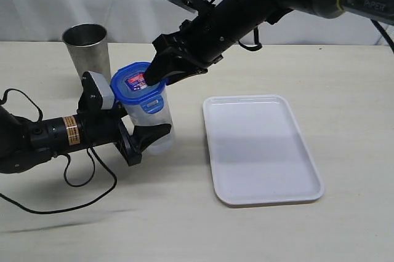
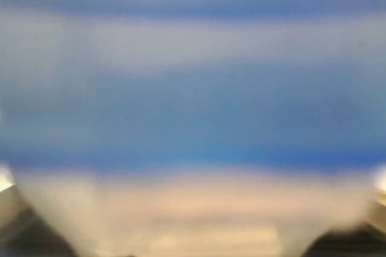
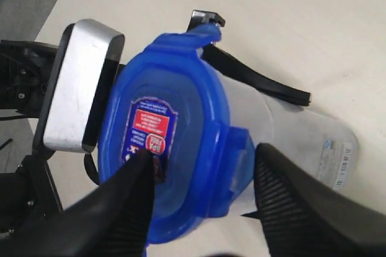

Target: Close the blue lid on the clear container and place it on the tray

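The clear container (image 1: 157, 122) stands upright on the table left of the tray (image 1: 265, 151), with my left gripper (image 1: 149, 137) shut on its lower body. The blue lid (image 1: 139, 83) sits on its rim with the sticker up. One flap sticks up on the far side and another hangs down the side. My right gripper (image 1: 161, 76) is part shut around the lid's edge. One fingertip (image 3: 136, 169) rests at the sticker and the other stands outside the hanging flap, beside the container (image 3: 295, 127). The left wrist view is a blur of blue lid (image 2: 193, 88) and pale container wall (image 2: 193, 209).
A tapered steel cup (image 1: 88, 45) stands behind the left arm at the back left. The white tray lies flat with nothing on it. The left arm's cables (image 1: 80, 179) trail over the table at the front left.
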